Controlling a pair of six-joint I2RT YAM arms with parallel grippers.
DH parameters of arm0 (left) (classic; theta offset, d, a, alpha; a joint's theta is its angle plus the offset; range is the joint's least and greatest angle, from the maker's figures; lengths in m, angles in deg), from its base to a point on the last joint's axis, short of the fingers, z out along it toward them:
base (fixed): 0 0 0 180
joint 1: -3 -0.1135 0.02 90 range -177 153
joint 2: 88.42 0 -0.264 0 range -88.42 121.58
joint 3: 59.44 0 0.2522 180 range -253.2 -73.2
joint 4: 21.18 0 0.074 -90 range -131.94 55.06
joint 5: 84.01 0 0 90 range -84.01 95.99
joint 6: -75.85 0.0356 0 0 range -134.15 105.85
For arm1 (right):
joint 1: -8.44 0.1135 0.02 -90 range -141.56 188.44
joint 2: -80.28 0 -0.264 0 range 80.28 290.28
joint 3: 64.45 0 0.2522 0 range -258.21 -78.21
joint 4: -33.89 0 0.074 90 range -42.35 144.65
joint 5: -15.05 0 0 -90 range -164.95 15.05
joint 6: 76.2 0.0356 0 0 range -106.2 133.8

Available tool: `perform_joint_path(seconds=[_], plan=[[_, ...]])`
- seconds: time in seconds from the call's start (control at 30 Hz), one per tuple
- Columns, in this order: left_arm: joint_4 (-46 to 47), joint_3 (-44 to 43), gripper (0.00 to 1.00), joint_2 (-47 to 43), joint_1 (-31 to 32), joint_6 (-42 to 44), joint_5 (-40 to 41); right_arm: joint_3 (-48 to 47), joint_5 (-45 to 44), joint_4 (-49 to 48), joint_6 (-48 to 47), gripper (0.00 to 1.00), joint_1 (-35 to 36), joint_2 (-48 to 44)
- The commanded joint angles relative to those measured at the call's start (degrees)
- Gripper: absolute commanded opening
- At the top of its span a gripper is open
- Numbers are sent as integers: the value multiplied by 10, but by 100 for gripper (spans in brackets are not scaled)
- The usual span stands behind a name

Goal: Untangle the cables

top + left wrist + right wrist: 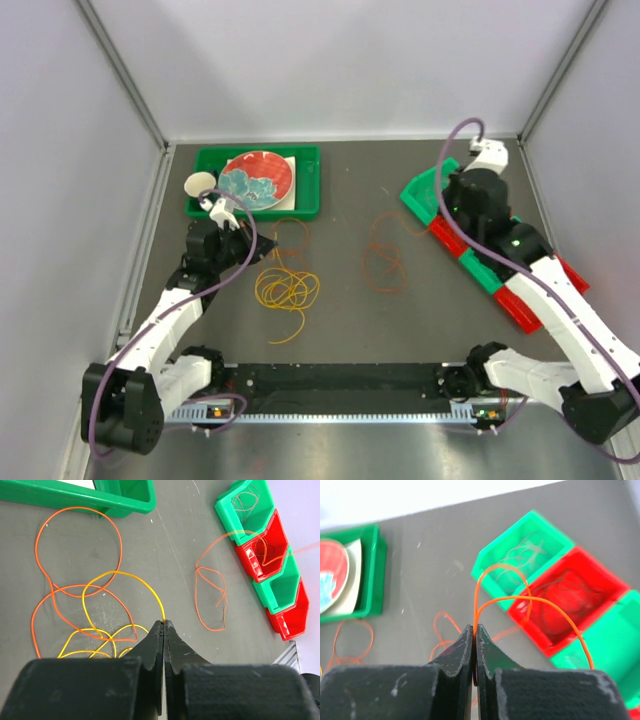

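Observation:
A yellow cable tangle (287, 290) lies on the grey table at centre left, with an orange loop (291, 236) behind it. My left gripper (164, 622) is shut on one yellow cable (131, 577), pinched at its fingertips; orange loops (75, 587) cross the yellow ones. In the top view the left gripper (258, 252) is just left of the tangle. My right gripper (474, 628) is shut on an orange cable (530, 599), which arcs up over the bins. In the top view it (445, 205) sits by the bins, with orange cable (385, 262) trailing onto the table.
A row of green and red bins (500, 285) runs along the right; a green bin (530, 550) and a red bin (570, 600) hold thin wires. A green tray (305, 180) with a red plate (256, 178) and a cup (200, 184) stands at the back left.

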Motion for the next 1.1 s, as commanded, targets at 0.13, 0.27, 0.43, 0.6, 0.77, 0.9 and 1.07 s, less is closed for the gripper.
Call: perform_joint_path(seconds=[0.13, 0.27, 0.43, 0.6, 0.77, 0.9, 1.07], plan=[[24, -18, 0, -3, 2, 7, 1, 6, 82, 39, 24, 0, -33, -9], [24, -11, 0, -6, 2, 4, 1, 85, 123, -6, 80, 0, 22, 20], [21, -10, 0, -5, 2, 1, 6, 138, 105, -49, 112, 0, 81, 105], [11, -15, 0, -13, 1, 7, 7, 112, 80, -34, 91, 44, 81, 197], [4, -16, 0, -18, 2, 10, 9, 107, 29, -53, 66, 60, 80, 229], [4, -16, 0, -18, 2, 8, 4, 93, 32, -54, 65, 60, 65, 258], [0, -18, 0, -19, 2, 11, 2, 90, 62, -56, 82, 68, 36, 283]])
